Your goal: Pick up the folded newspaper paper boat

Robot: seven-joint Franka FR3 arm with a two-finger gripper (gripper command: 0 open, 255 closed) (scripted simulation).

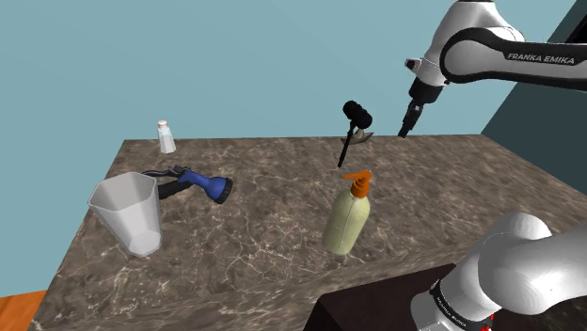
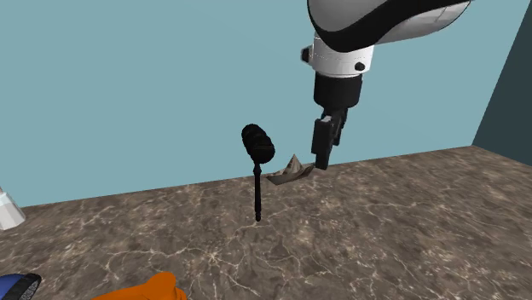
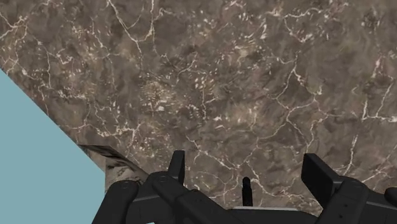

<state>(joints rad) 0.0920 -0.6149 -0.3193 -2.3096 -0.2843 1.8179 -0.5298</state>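
The claw (image 3: 245,167) hangs open over the marbled table (image 1: 263,259), its two black fingers well apart with nothing between them, which suits an approach and not yet a grasp. It points straight down, likely so the fingers can drop on either side of a thin folded edge.

Nearest the stand in the shoulder view stands a pale bottle with an orange pump (image 1: 346,218), upright. To that view's left stands a clear measuring jug (image 1: 127,214), and behind it lies a blue spray nozzle (image 1: 199,183). None of them sits in the arm's path.

Further back a black, microphone-like head on a thin stem (image 2: 257,145) stands upright, just beside the target, so a descent has to keep clear of it.

The paper boat (image 2: 288,172) rests near the table's far edge. In the wrist view it lies outside the finger gap, so the claw seems to need shifting towards it.

A small white shaker (image 1: 166,137) stands at the far corner.
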